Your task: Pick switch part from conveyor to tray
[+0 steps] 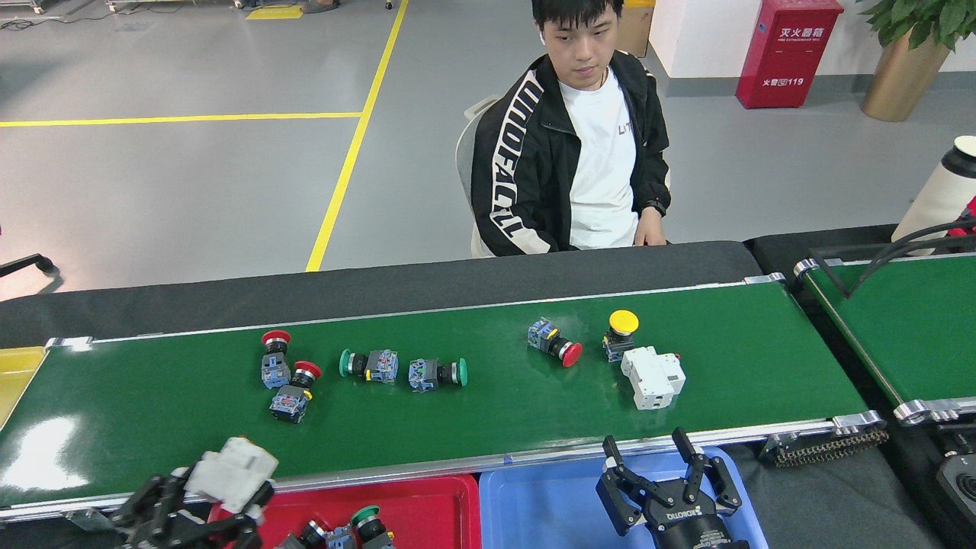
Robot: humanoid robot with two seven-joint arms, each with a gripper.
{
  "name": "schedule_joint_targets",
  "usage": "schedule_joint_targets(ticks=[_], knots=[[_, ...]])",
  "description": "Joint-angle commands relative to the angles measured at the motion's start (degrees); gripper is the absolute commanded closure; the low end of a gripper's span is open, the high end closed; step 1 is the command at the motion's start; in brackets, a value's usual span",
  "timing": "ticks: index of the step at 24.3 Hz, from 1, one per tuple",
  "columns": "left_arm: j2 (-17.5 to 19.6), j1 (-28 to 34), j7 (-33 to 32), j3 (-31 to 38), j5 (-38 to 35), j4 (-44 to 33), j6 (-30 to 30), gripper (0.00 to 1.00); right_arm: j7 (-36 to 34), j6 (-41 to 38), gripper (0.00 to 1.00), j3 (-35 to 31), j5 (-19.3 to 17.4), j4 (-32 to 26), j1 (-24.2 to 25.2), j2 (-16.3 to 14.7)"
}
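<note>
White switch part carried off the belt toward the trays.

At seven o'clock the left gripper (221,496) has its jaws pinching a white switch part (231,472) above the red tray (427,507), likely to drop it there. More parts lie on the conveyor (496,415), a red-capped switch (276,357) at nine. At five o'clock the right gripper (665,476) hovers over the blue tray (534,511), jaws spread and empty, probably readied for the white breaker (653,377).

Left gripper (200,509): black linked metal fingers.
Right gripper (666,480): black, linked fingers, white lettering on its body.
</note>
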Motion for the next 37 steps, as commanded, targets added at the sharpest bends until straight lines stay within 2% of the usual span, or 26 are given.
schedule_joint_targets(ticks=[1,4,7,10,13,16,17,18,19,21,22,23,24,28,30,33,34,37], knots=[[0.83,-2.93,-0.78,-6.22,-1.71,-0.83,-0.56,0.88,0.5,0.27,0.05,1.71,0.72,2.16,-4.44,1.92],[-1.37,-7.15,-0.96,-18.35,-9.8,2.08,-0.56,0.87,1.73,3.52,0.05,5.66,2.74,13.76,-13.58,4.73],[-6.82,-8.03,-0.69,-26.52,-19.81,4.97,-0.56,0.87,1.47,6.24,0.04,9.09,2.65,24.47,-22.89,6.22],[-9.1,-7.94,-0.52,-27.4,-21.66,5.24,-0.56,0.87,1.38,6.95,0.04,9.53,2.56,31.51,-28.52,8.51],[-8.93,-8.12,-0.52,-28.46,-21.84,5.77,-0.56,0.85,1.38,7.12,0.05,12.69,1.95,36.87,-31.95,8.6],[-8.84,-8.29,-0.52,-28.63,-21.93,6.56,-0.56,0.72,1.38,7.48,0.06,15.07,1.07,40.48,-33.8,8.6],[-8.75,-8.29,-0.52,-28.63,-21.84,6.73,-0.56,0.71,1.38,7.21,0.12,15.59,0.8,41.44,-34.15,8.69],[-8.84,-8.29,-0.52,-28.54,-21.84,6.91,-0.56,0.65,1.29,6.77,0.23,15.86,0.72,42.67,-35.46,8.69],[-9.1,-8.29,-0.52,-28.46,-21.84,7.0,-0.56,0.54,1.11,6.07,0.32,15.94,0.63,43.2,-36.52,8.69],[-9.28,-8.29,-0.43,-28.37,-21.84,7.0,-0.56,0.0,1.03,2.03,0.58,15.94,0.36,45.05,-37.67,8.69],[-9.28,-8.29,-0.52,-28.19,-21.93,7.08,-0.56,0.01,0.59,-0.43,0.73,15.77,-0.16,45.75,-38.02,8.6],[-9.28,-8.29,-0.43,-28.1,-21.93,7.17,-0.56,0.0,-0.73,-2.19,0.87,15.68,-0.69,45.93,-38.37,8.42],[-9.19,-8.29,-0.43,-27.93,-21.84,7.17,-0.56,0.0,-1.87,-3.07,0.95,15.68,-0.95,46.1,-38.54,8.25],[-8.58,-8.38,-0.43,-27.23,-21.75,7.44,-0.56,0.0,-1.87,-4.04,0.95,15.68,-1.13,46.28,-39.07,7.81],[-8.4,-8.38,-0.43,-24.24,-21.58,7.35,-0.56,0.0,-1.7,-4.74,0.95,15.68,-1.92,45.93,-39.16,7.37],[-8.49,-9.17,-0.43,-14.14,-19.73,7.35,-0.56,0.0,-1.08,-7.38,0.95,15.15,-4.38,42.5,-39.25,6.58],[-8.31,-9.26,-0.43,-9.57,-18.24,7.44,-0.56,0.0,-0.64,-8.43,0.95,14.98,-5.52,39.08,-38.81,4.65],[-6.56,-8.56,-0.43,2.13,-13.14,7.0,-0.56,0.0,0.85,-12.48,0.95,14.19,-12.03,27.03,-34.68,-4.41]])
